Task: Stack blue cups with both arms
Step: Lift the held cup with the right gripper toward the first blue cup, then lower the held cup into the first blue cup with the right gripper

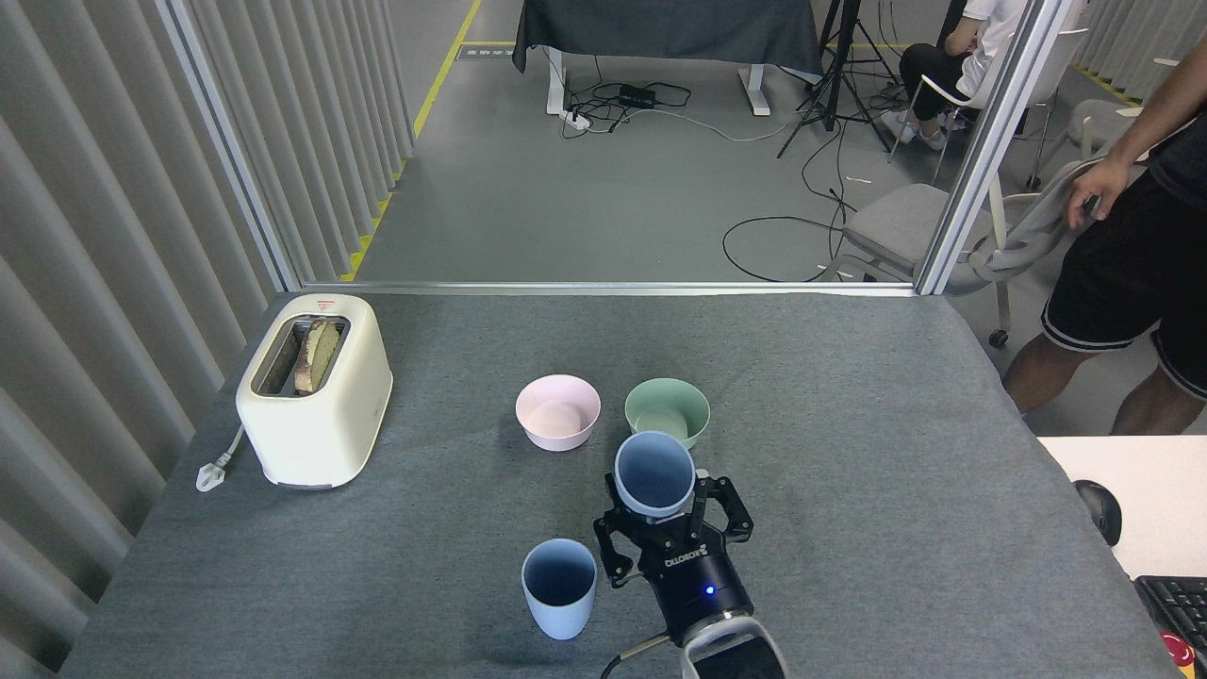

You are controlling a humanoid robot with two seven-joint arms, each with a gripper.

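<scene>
Near the bottom centre of the frame, the right gripper (660, 523) clasps a blue cup (654, 473), mouth facing up toward the camera, its long axis tilted. Lower left, beside it, the second blue cup (559, 587) stands upright on the grey table (849, 453), mouth up. No left gripper appears.

The counter (849, 453) is covered with a grey cloth that looks rough and matt. Both blue cups (559, 587) (654, 473) look like matt smooth plastic, same as the pink bowl (557, 411) and the mint bowl (671, 408). The toaster (316, 401) has a cream, slightly glossy shell. The right tool (671, 539) is black with a dull finish
</scene>
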